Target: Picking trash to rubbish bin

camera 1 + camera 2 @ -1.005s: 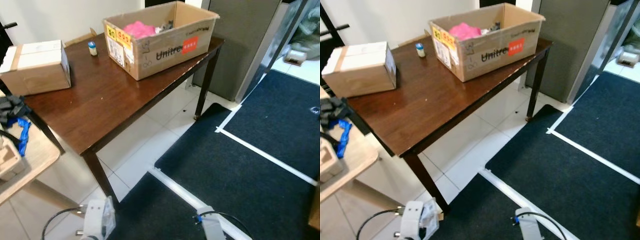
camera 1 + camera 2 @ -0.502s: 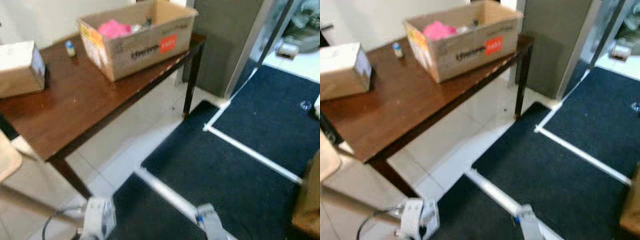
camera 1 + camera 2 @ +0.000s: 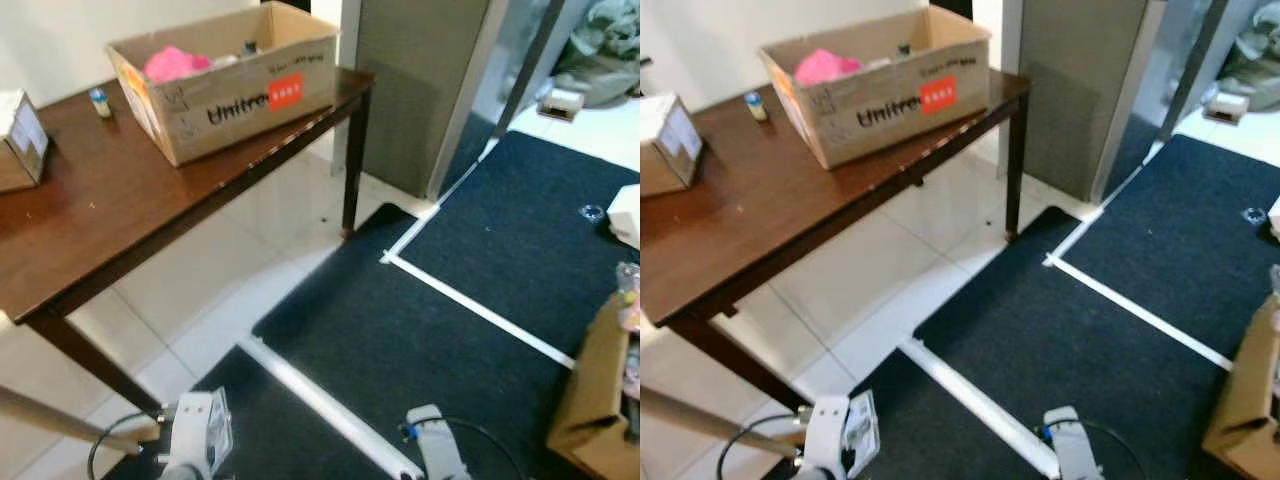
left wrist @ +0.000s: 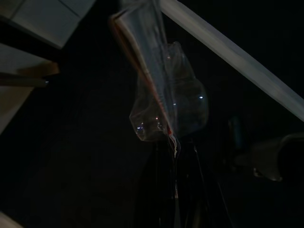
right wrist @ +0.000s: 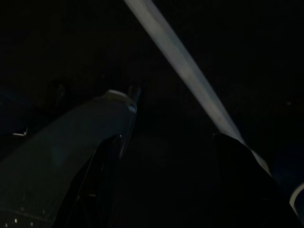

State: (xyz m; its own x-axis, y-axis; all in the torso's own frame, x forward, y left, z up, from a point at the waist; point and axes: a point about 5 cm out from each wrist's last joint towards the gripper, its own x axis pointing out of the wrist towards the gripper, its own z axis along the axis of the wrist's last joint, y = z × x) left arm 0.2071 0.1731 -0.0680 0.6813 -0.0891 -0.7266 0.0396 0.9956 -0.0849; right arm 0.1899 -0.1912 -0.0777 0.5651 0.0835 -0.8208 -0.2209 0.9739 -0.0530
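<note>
Moulded clear plastic package point(image 4: 166, 102) hangs pinched in your left tool point(image 4: 173, 190), fingers closed on it; your right tool's point(image 5: 164, 180) fingers stand apart, holding nothing, above dark carpet point(image 3: 480, 270).

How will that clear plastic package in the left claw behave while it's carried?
The clear plastic package looks moulded and holds its shape, so it is probably fairly stiff and very light. It sticks out well past the left claw, so it may sway as the robot walks. Its glossy plastic looks slippery; a loose pinch could let it slide out.
</note>
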